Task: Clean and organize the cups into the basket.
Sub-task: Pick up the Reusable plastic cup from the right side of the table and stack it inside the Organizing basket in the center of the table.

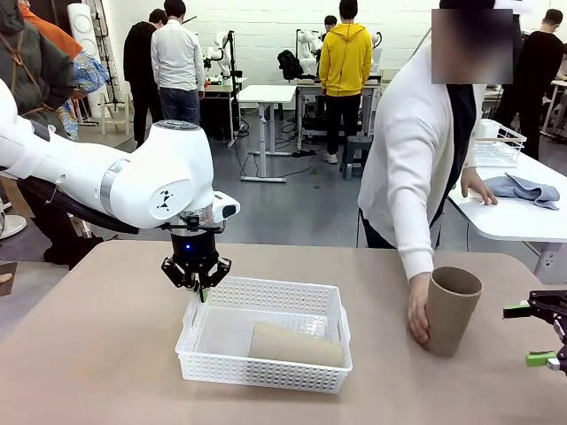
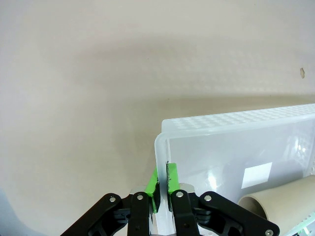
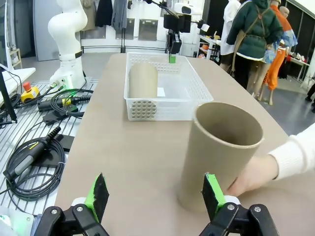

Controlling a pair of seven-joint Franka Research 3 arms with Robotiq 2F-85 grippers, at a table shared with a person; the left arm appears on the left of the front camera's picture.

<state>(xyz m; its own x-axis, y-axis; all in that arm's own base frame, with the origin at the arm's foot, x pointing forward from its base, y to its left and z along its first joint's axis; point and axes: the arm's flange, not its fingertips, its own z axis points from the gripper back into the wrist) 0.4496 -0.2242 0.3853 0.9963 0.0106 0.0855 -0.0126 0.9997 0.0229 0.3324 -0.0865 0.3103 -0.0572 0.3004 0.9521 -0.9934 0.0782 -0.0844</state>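
1. Your left tool (image 1: 197, 282) hangs at the far left corner of the shallow white plastic basket with perforated lattice sides (image 1: 266, 372). That basket sits on the tan counter (image 1: 106, 354), left of the middle.
2. In the left wrist view, the left tool (image 2: 162, 177) has its green pads drawn together. A thin pale strip of the basket (image 2: 221, 125) wall lies between them, right at the corner, so it looks clamped on the wall.
3. A kraft brown paper cup lies on its side inside the basket, along the near wall and toward the right end (image 1: 295, 343). You can see this lying cup from the left wrist (image 2: 275, 209) and from the right wrist (image 3: 142, 81).
4. A second kraft brown paper cup stands upright on the counter (image 1: 452, 310), mouth up, well to the right of the basket.
5. The person's hand (image 1: 418, 310) rests against the upright cup's side, low down, on the side facing the basket.
6. Your right tool (image 1: 532, 334) is near the right edge of the front view, apart from the upright cup.
7. From the right wrist, the right tool (image 3: 155, 194) has its pads spread wide with nothing between them. The upright cup (image 3: 221, 152) stands just ahead, the person's hand (image 3: 256, 172) behind it and the basket (image 3: 162, 109) farther off.
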